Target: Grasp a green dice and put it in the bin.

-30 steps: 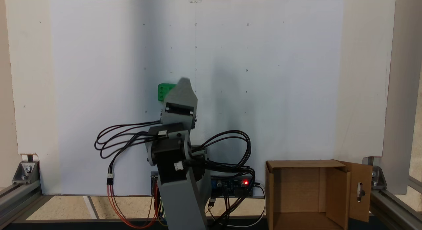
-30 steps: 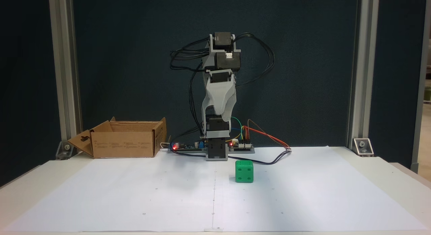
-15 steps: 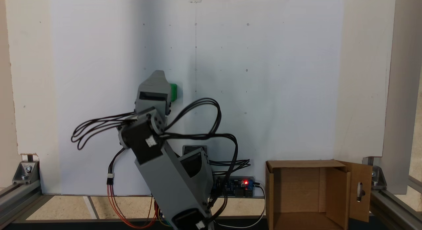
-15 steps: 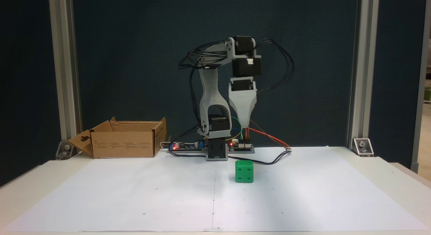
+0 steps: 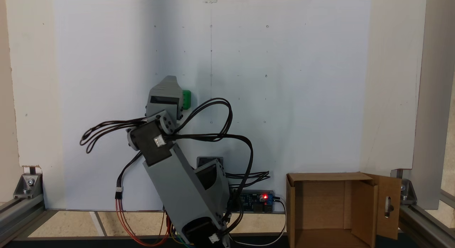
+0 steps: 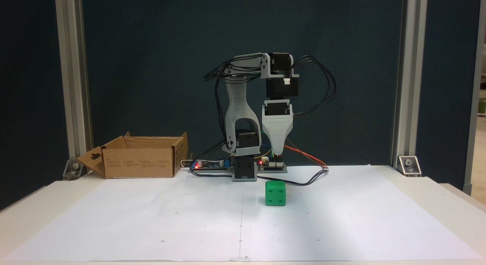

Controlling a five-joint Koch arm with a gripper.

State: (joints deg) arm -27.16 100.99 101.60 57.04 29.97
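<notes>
Hung at frame centre: gripper (image 6: 279, 154), tip pointed down above green dice (image 6: 275, 193), apart from it; jaw gap impossible to tell. Sat far left: bin (image 6: 140, 161). Behind dice: circuit boards (image 6: 271, 164), black cables (image 6: 303, 181).

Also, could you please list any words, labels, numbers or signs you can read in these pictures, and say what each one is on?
No text can be read in either fixed view.
Cardboard box: small printed blocks on its front wall, too small and blurred to read.
Green dice: sunken pips, four on the face towards the camera; no writing.
White paper sheet: tiny dots and a centre line, no words.
</notes>
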